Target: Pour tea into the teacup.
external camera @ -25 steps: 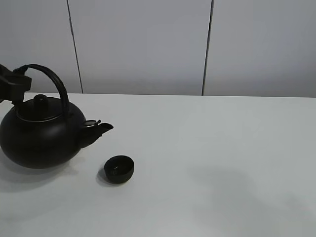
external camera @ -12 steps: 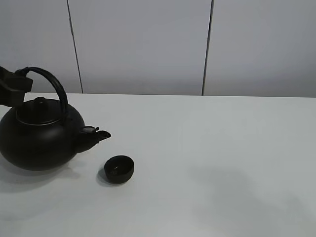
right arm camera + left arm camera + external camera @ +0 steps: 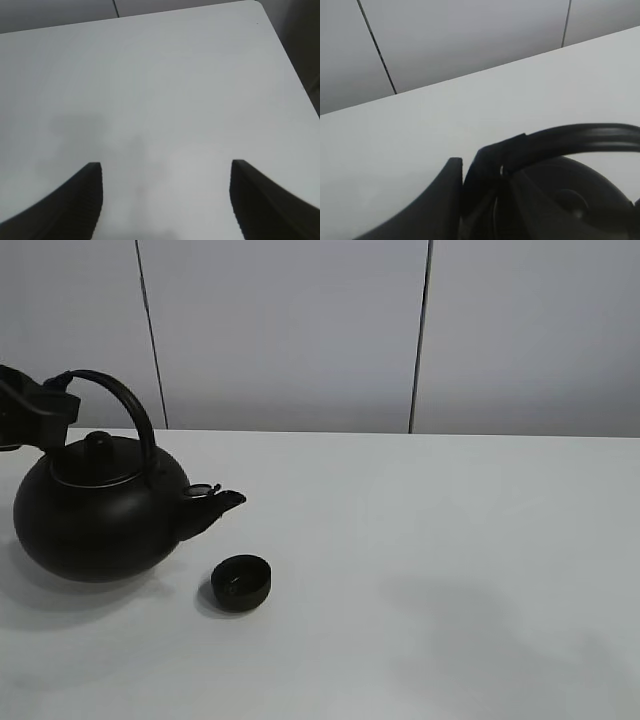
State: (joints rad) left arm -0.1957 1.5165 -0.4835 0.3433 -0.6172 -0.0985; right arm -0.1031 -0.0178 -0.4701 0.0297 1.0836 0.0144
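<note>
The right pincer hangs released, its two fingers spread wide over bare counter with nothing between them, so it plays no part in the risk here.

The teacup is the nearest thing. It stands upright on the counter, just beside the kettle but apart from it, and towards the viewer from the spout. It is very small next to that big round body, and that is the main worry. A stream from the short spout could easily land beside the cup or overshoot it (the opening gives little margin), leaving tea on the counter. The cup also looks light, so a low swing of the kettle's belly or spout would likely push it or tip it over.

Behind that, the left pincer is clenched on the arched handle near its far end, not at the crown. Held off-centre like that, the heavy kettle may swing or turn in the grip as it tilts, jerking the pour. The lid could slide off on a steep tilt. I cannot tell whether the base touches the counter.

No brand, label or writing is readable on the cup, the kettle or the plain panelled wall beyond.
</note>
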